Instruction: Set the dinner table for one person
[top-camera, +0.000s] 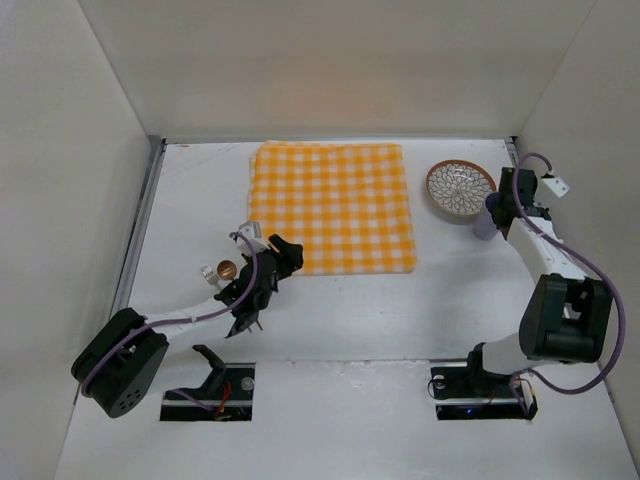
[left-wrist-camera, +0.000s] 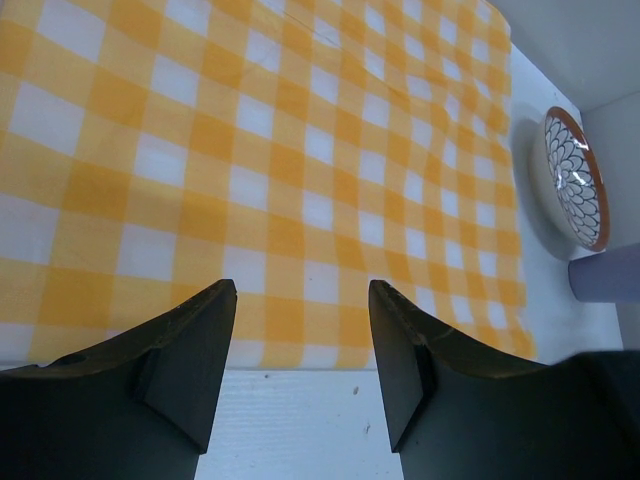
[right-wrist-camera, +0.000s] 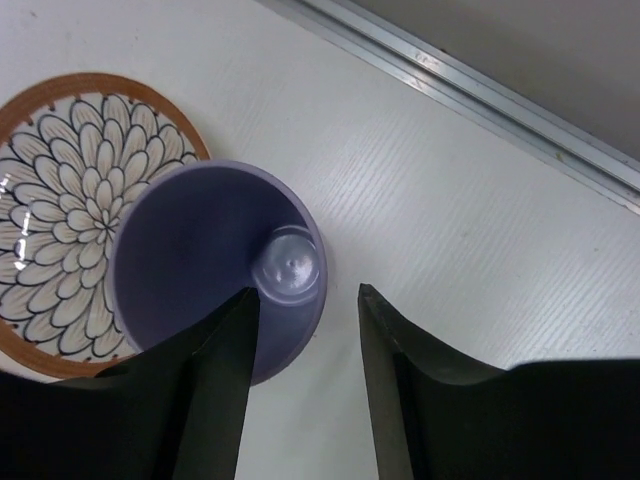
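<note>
The white dinner table (top-camera: 400, 310) carries a yellow-and-white checked cloth (top-camera: 330, 205) at its middle back. A flower-patterned plate (top-camera: 460, 188) with a brown rim lies right of the cloth, and a purple cup (top-camera: 484, 224) stands beside it. My right gripper (top-camera: 498, 210) is open over the cup (right-wrist-camera: 215, 265); one finger (right-wrist-camera: 215, 380) is over the cup's inside and the other outside, with the rim between them. My left gripper (top-camera: 285, 250) is open and empty just above the cloth's near edge (left-wrist-camera: 300, 285).
A small silver and copper-coloured metal thing (top-camera: 218, 270) lies on the table left of my left arm. Metal rails run along the left edge (top-camera: 140, 220) and by the cup (right-wrist-camera: 450, 75). White walls enclose the table on three sides. The plate (left-wrist-camera: 578, 180) shows in the left wrist view.
</note>
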